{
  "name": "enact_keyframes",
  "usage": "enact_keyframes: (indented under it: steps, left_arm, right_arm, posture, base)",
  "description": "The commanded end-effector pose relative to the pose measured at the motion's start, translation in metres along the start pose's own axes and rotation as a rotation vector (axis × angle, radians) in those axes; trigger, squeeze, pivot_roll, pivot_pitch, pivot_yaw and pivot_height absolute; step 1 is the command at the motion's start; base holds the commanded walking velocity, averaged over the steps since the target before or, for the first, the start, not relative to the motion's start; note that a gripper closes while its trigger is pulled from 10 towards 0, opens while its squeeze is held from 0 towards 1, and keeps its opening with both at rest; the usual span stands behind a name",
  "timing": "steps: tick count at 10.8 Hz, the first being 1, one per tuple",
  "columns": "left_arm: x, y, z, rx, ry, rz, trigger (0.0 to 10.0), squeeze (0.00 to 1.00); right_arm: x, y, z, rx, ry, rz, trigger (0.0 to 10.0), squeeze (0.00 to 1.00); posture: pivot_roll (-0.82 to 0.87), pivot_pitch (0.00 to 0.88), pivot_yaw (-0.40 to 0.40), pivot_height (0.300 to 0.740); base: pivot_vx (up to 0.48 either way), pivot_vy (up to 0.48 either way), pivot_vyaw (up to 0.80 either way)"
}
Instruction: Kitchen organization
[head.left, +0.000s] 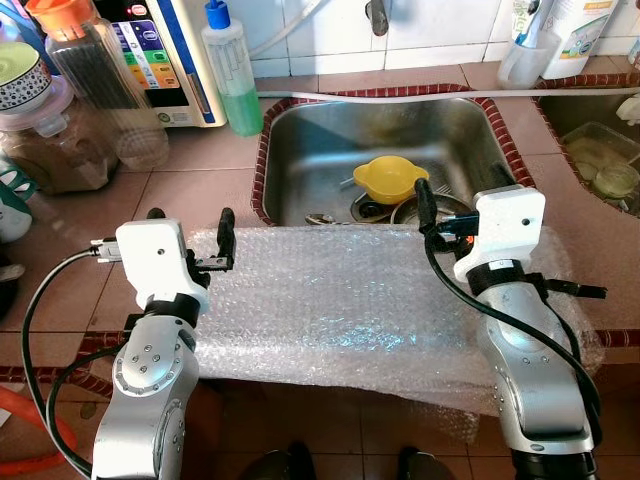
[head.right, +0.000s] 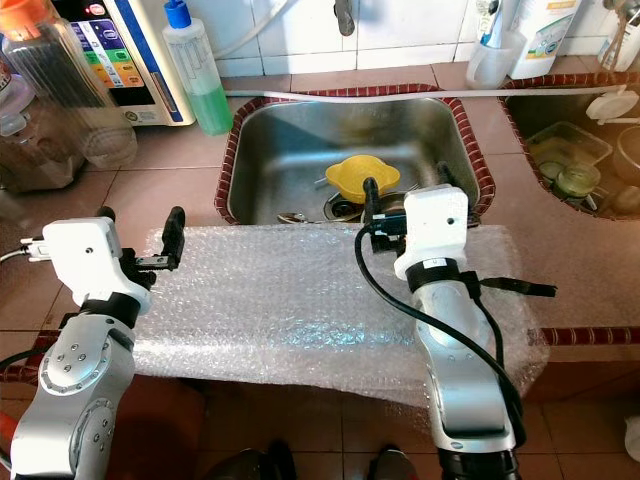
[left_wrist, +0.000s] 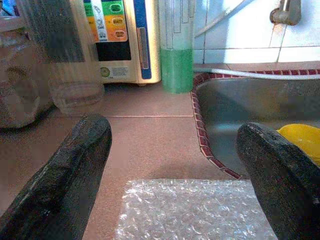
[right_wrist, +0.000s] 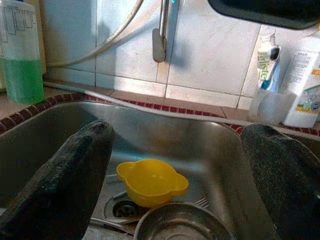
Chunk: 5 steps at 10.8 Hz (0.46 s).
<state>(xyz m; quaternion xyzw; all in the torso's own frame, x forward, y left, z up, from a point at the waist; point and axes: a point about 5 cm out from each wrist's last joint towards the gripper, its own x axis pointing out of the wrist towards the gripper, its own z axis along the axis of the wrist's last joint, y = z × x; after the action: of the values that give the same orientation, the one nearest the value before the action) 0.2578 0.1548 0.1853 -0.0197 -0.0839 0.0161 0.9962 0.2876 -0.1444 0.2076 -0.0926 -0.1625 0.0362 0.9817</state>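
Both grippers, left gripper (head.left: 190, 240) and right gripper (right_wrist: 180, 165), gape wide, empty.

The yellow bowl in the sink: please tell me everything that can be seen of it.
The yellow bowl looks like plastic, small, with two rounded ear-like lobes on its rim. It sits upright and looks empty, in the steel sink beside the drain. A metal bowl lies just in front of it; whether they touch cannot be told. A fork lies close by. Neither gripper touches it.

Bubble wrap (head.left: 340, 300) covers the table's front edge. Beyond it the sink (head.left: 300, 150) holds a yellow bowl (head.left: 390, 178) and metal dishes (right_wrist: 180, 225); jars (head.left: 70, 120) and a green bottle (head.left: 230, 75) crowd the back-left corner.
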Motion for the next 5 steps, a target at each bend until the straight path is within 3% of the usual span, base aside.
enact_keyframes:
  steps: [1, 5]
  left_arm:
    - [0.0001, 0.0040, -0.0015, 0.008, 0.015, 0.008, 10.0, 0.00]
    - [-0.0014, 0.0047, -0.0027, 0.016, 0.022, 0.005, 10.0, 0.00]
  right_arm:
    - [0.0022, -0.0003, 0.0014, 0.007, -0.001, -0.002, 10.0, 0.00]
    - [0.0033, 0.0009, 0.0000, 0.023, 0.010, 0.005, 10.0, 0.00]
  posture:
    - [-0.17, 0.182, 0.140, 0.740]
    - [-0.16, 0.181, 0.139, 0.740]
  base:
    - [-0.247, 0.000, 0.00]
    - [-0.301, 0.000, 0.00]
